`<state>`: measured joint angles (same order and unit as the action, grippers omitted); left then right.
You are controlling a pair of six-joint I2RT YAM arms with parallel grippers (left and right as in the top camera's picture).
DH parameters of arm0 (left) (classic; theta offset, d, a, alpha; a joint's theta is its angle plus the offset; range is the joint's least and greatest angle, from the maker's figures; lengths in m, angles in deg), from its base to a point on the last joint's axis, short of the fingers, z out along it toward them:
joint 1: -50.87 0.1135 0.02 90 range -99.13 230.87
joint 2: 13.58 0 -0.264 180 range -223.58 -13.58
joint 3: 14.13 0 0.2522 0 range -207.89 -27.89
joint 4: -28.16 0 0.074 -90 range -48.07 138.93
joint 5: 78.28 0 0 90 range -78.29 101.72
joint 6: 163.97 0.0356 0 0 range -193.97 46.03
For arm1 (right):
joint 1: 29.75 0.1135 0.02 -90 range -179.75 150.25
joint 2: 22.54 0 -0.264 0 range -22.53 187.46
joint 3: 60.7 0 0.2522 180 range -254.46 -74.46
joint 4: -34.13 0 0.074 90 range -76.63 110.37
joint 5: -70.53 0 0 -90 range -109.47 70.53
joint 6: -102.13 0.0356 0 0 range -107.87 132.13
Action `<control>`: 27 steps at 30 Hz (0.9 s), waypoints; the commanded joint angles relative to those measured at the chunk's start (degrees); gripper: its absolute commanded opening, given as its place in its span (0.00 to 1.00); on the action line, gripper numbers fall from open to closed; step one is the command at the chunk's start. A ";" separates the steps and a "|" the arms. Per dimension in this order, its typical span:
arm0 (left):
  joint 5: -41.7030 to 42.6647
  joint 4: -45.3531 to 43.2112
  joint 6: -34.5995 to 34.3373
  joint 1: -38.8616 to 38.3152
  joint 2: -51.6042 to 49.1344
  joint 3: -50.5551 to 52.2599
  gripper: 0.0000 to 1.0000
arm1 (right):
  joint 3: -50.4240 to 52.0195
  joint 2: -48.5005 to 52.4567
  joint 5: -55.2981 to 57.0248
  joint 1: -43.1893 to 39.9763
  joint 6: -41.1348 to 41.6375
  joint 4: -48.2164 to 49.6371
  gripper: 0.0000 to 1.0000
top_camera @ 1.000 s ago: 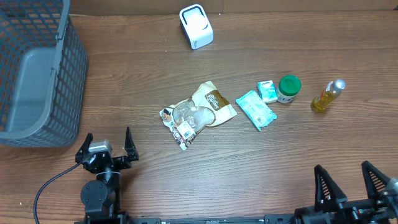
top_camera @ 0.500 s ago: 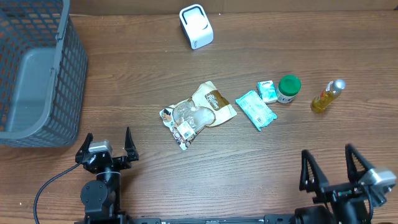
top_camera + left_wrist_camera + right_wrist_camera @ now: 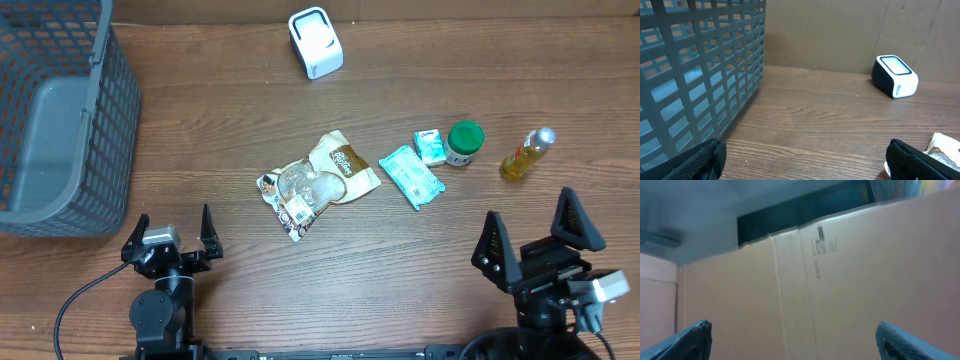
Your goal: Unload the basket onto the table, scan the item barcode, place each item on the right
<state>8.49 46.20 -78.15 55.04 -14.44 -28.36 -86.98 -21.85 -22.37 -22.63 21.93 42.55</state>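
A white barcode scanner [image 3: 315, 42] stands at the table's far edge; the left wrist view shows the scanner [image 3: 895, 76] too. The items lie mid-table: a crumpled snack bag [image 3: 320, 182], a teal wipes pack [image 3: 411, 176], a small box [image 3: 430, 147], a green-lidded jar [image 3: 464, 143] and a yellow bottle [image 3: 526, 154]. My left gripper [image 3: 174, 218] is open near the front left, holding nothing. My right gripper [image 3: 530, 205] is open at the front right, well short of the items. In its own view the right gripper [image 3: 792, 330] faces only a cardboard wall.
A grey mesh basket [image 3: 110, 110] fills the far left corner, and its wall [image 3: 700, 70] looms in the left wrist view beside my left gripper [image 3: 802, 150]. The edge of the snack bag [image 3: 945, 145] shows at that view's right side. A cardboard wall backs the table.
My right gripper has come up from the bottom right corner and shifted left, farther onto the table, still open. The left arm and all items have not moved.
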 commanded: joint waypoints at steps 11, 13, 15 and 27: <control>0.24 -0.13 -0.52 0.33 0.63 0.20 1.00 | 12.07 -0.48 -2.80 -0.24 0.09 -3.02 1.00; 0.24 -0.13 -0.52 0.33 0.63 0.20 1.00 | 12.07 -0.48 -2.82 -0.22 0.33 -8.11 1.00; 0.24 -0.13 -0.52 0.33 0.63 0.20 1.00 | 12.07 -0.48 -2.82 -0.24 0.52 -13.81 1.00; 0.24 -0.13 -0.52 0.33 0.63 0.20 1.00 | 12.07 -0.48 -3.72 -0.24 -6.12 -26.49 1.00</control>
<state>8.49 46.22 -78.15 55.04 -14.44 -28.36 -75.52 -21.89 -25.12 -22.63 20.86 15.81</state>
